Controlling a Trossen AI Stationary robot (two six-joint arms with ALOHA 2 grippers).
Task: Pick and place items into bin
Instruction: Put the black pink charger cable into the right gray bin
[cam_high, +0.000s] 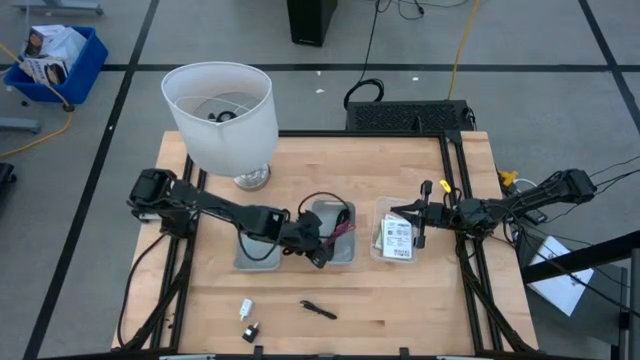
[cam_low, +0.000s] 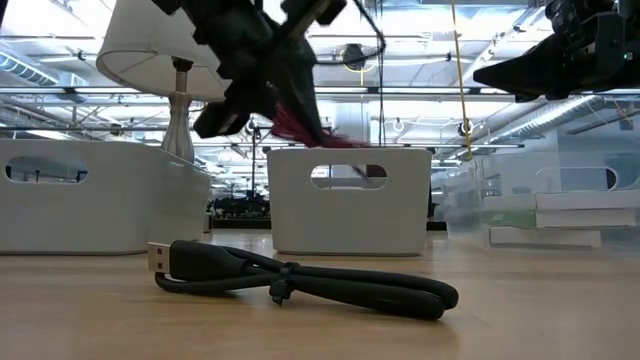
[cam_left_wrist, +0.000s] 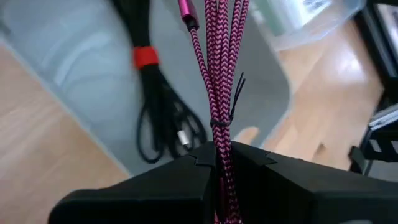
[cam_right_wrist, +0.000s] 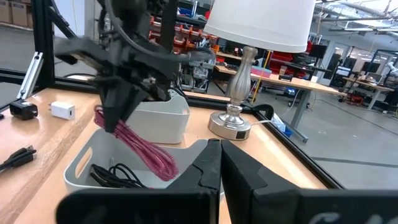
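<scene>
Left gripper (cam_high: 318, 243) clamped on the bundled red-magenta cable (cam_left_wrist: 219, 68), held above the middle grey bin (cam_high: 345, 250). In the left wrist view the two dark fingers (cam_left_wrist: 155, 186) meet tightly on the braided strands, which are bound by a thin black tie just beyond the fingertips; one metal-tipped plug end hangs free, and the bundle's lower part is cut off at the frame edge. In the high view the gripper covers most of the cable, leaving only a few magenta strands visible toward the bin's right side. In the low view the bin wall hides whatever lies inside.

Beneath the gripper, on the bin floor, lies a coiled black cable (cam_left_wrist: 163, 118) bound with a red band. A second grey bin (cam_high: 252, 255) sits directly beside the first, partly hidden by the left arm; what it holds, if anything, cannot be made out.

Right gripper (cam_high: 421, 222) hovers over the clear tray (cam_high: 381, 245), which holds white packets with black print (cam_high: 396, 238); their lettering is too small to read. Its fingers (cam_right_wrist: 211, 168) appear pressed together with nothing between them.

Nearer the table's front edge, well apart from both grippers: a short black cable (cam_high: 319, 310), shown in the low view as a folded lead with a USB plug; a tiny white plug (cam_high: 246, 308); and a tiny black piece (cam_high: 251, 329). A white-shaded lamp (cam_high: 222, 115) stands behind the left arm.
</scene>
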